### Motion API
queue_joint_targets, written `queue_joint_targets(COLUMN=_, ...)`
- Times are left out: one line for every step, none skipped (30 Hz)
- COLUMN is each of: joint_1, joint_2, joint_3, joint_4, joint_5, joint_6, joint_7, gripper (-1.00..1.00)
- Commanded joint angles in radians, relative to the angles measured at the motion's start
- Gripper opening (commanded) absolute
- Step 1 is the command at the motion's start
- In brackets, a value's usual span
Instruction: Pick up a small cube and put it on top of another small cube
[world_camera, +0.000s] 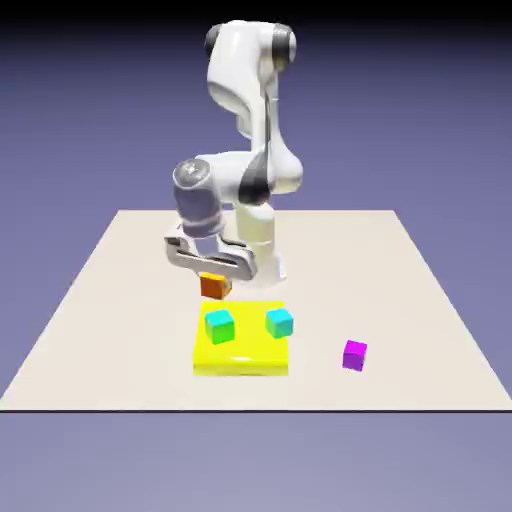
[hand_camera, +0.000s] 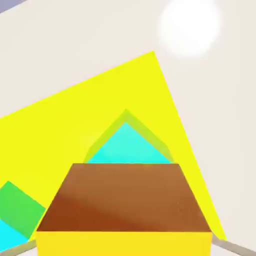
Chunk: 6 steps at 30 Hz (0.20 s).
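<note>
Releasing the orange cube (world_camera: 213, 286), clamped in the claw (hand_camera: 125, 245), off-centre over a cyan one (world_camera: 279, 323) could topple it.

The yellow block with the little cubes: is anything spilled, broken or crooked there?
Nothing looks spilled or broken. The green-cyan cube and the cyan cube rest on the yellow block, turned at different angles; the orange cube is held in the gripper.
</note>
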Motion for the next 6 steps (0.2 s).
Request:
queue_joint_targets(joint_1=-0.001, joint_2=0.026, joint_3=0.001, joint_4=-0.017, joint_5=0.002, joint_6=0.043, joint_7=-0.002, gripper=-1.00)
queue_joint_targets(joint_1=0.000, joint_2=0.045, joint_3=0.002, joint_4=-0.030, joint_5=0.005, joint_6=0.075, joint_7=-0.005, gripper=-1.00)
queue_joint_targets(joint_1=0.000, joint_2=0.045, joint_3=0.002, joint_4=-0.030, joint_5=0.005, joint_6=0.075, joint_7=-0.005, gripper=1.00)
queue_joint_targets(joint_1=0.000, joint_2=0.045, joint_3=0.002, joint_4=-0.030, joint_5=0.005, joint_6=0.075, joint_7=-0.005, gripper=1.00)
queue_joint_targets(joint_1=-0.001, joint_2=0.019, joint_3=0.001, joint_4=-0.013, joint_5=0.000, joint_6=0.031, joint_7=-0.001, gripper=1.00)
queue_joint_targets(joint_1=-0.002, joint_2=-0.007, joint_3=0.000, joint_4=0.005, joint_5=-0.005, joint_6=-0.012, joint_7=0.003, gripper=1.00)
